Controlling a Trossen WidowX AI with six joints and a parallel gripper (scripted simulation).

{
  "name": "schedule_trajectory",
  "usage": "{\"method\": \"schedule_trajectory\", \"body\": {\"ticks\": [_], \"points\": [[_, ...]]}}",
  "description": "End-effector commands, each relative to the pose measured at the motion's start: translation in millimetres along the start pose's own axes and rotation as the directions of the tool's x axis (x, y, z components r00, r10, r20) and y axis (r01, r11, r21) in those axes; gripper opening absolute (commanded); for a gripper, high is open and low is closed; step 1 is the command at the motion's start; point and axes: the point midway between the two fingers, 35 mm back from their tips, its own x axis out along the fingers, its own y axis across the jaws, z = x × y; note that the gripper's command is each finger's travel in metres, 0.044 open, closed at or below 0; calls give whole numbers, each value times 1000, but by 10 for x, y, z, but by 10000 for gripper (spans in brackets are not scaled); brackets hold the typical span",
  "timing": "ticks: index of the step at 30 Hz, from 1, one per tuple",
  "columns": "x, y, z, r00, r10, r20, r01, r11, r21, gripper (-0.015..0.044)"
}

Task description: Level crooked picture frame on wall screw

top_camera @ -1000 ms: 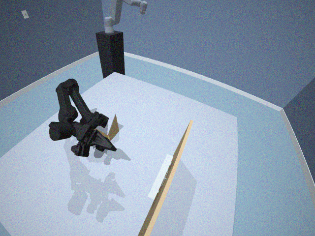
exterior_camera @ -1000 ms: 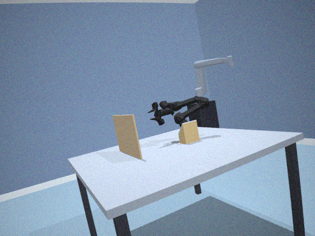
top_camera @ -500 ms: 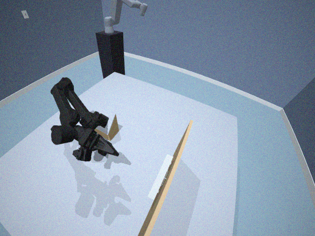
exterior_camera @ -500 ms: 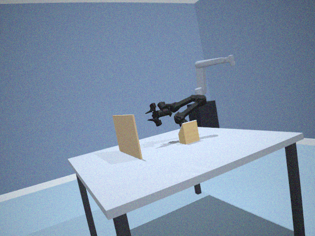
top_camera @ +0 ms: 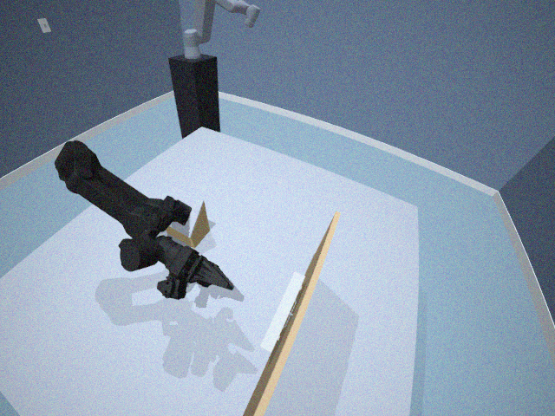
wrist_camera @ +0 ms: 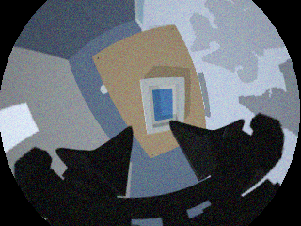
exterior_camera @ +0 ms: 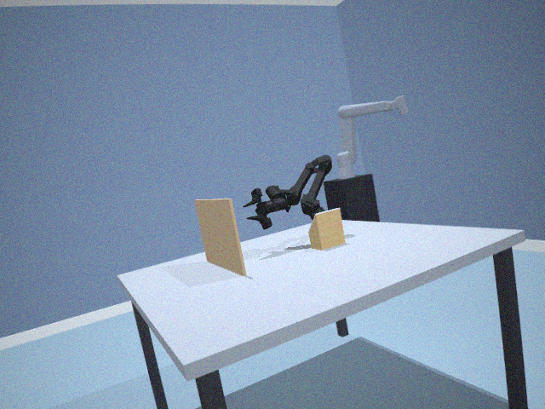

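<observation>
The picture frame [wrist_camera: 145, 108] has a pale border and a blue picture. It hangs on the tan upright board [wrist_camera: 127, 61] [exterior_camera: 220, 233] [top_camera: 309, 295]. In the wrist view its edges are not parallel to the board's edges, so it looks crooked. In the top view the frame [top_camera: 284, 311] shows as a pale slab on the board's arm side; in the exterior view the board hides it. The screw and notched strip are hidden. My gripper [top_camera: 233, 288] [exterior_camera: 245, 212] [wrist_camera: 150, 126] is open and empty, one finger above the other, short of the board and not touching the frame.
A tan wedge-shaped block [top_camera: 201, 225] [exterior_camera: 328, 229] stands on the white table [top_camera: 358, 224] [exterior_camera: 396, 264] near my arm's base. A pale second arm [top_camera: 191, 44] [exterior_camera: 347, 163] stands on a black pedestal [top_camera: 197, 94] [exterior_camera: 352, 198] beyond the table.
</observation>
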Motion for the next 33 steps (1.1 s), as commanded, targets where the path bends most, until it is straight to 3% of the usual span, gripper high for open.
{"method": "schedule_trajectory", "body": {"ticks": [1,11,24,33], "points": [[23,-42,-96,1000,3,-2,-3,1000,7,260],[77,-30,-95,1000,4,-2,-4,1000,7,260],[810,-39,-107,1000,7,0,-7,1000,8,260],[821,-42,-110,1000,7,0,-7,1000,8,260]]}}
